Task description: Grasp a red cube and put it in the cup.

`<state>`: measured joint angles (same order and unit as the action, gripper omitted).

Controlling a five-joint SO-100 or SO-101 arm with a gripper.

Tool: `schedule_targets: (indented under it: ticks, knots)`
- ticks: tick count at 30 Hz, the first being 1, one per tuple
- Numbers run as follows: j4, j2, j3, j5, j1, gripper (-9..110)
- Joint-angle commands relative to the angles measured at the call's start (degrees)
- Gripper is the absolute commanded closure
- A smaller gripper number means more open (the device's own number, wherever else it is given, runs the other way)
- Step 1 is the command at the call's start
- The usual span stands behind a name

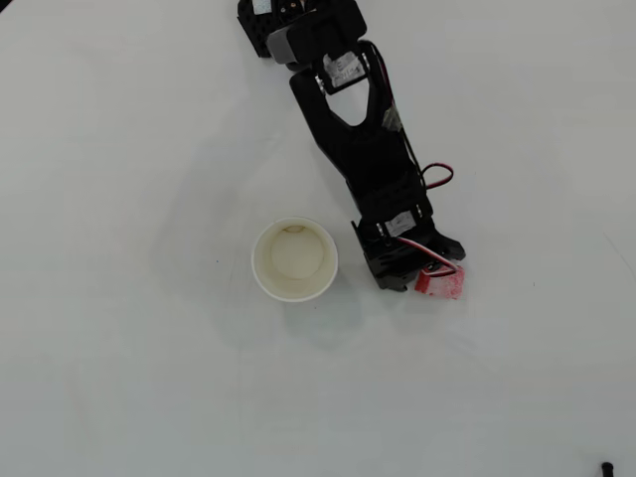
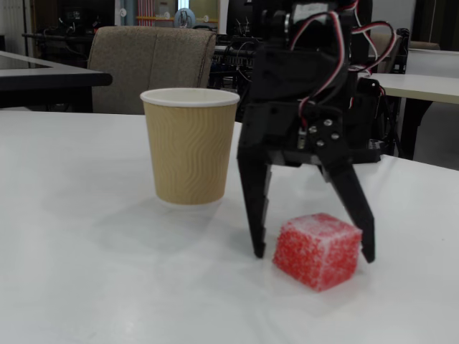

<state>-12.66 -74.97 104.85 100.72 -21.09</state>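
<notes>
The gripper (image 2: 313, 256) is low in the middle right of the fixed view, and its two black fingers (image 2: 254, 208) point down at the table (image 2: 86, 272) with their tips spread apart. One tip is on the left of the red cube (image 2: 317, 249) and the other tip is on its right, so the block sits in the gap between them. The fingers stand close to the cube, but they are not squeezing it. The cube rests flat on the table, low and a bit right of the middle of that view, and it has whitish spots on its red faces. In the overhead view the gripper (image 1: 422, 281) is a little right of the middle, and the red cube (image 1: 443, 285) peeks out from under it on the lower right. Red and white wires (image 2: 326, 57) loop over the black arm (image 1: 348, 129), which comes down from the top of the overhead view. The cup (image 2: 190, 147) stands upright just left of the gripper in the fixed view, tan and wavy on the outside with a white rim. From above, the cup (image 1: 294, 260) is a round white ring near the middle, cream inside, with nothing red in it. It is close to the gripper. A chair (image 2: 150, 64) sits behind the table in the upper left of the fixed view.
</notes>
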Motion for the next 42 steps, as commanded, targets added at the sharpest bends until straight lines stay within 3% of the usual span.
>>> schedule_targets:
  ticks: [1,21,42]
  knots:
    - [-0.97,-2.02,-1.23,0.44,0.35,66]
    - [-3.78,-6.33,2.2,-0.35,-1.93,66]
    - [-2.29,1.67,-7.82,1.58,3.08,66]
